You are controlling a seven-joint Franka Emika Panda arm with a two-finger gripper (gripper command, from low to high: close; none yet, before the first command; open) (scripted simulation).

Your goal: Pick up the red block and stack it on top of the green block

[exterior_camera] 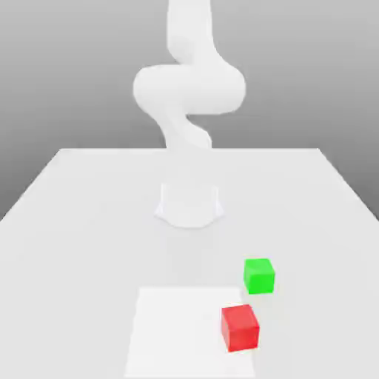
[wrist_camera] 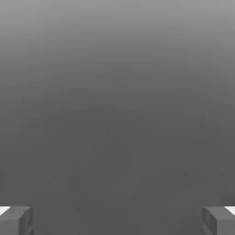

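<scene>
Arm: white Panda arm (exterior_camera: 189, 89), smooth and rounded, rising from its round base (exterior_camera: 189, 203) near the middle of the table; in the exterior view it bends above the surface, well clear of both cubes.

Gripper: gripper (wrist_camera: 117, 220) seen from the hand view; its two grey square-ended fingertips (wrist_camera: 16, 220) stand wide apart with nothing between them. You have nothing in hold.

Table: white table (exterior_camera: 66, 222), flat and matte, with a paler square patch (exterior_camera: 170, 326) toward its near edge.

Red block: red block (exterior_camera: 240, 327), a small plain matte cube, sitting on the table near the near edge, at the pale patch's edge on the exterior view's right. Judged rigid, light and not fragile; its flat faces should give you a sure pinch. Take it across two opposite side faces, around mid-height, squarely, so it does not twist.

Green block: green block (exterior_camera: 258, 275), a matching matte cube, near the red one but apart, farther from the near edge and slightly more to the exterior view's right. Its flat top looks a stable landing, though no wider than the red cube, so you must centre the stack carefully.
</scene>
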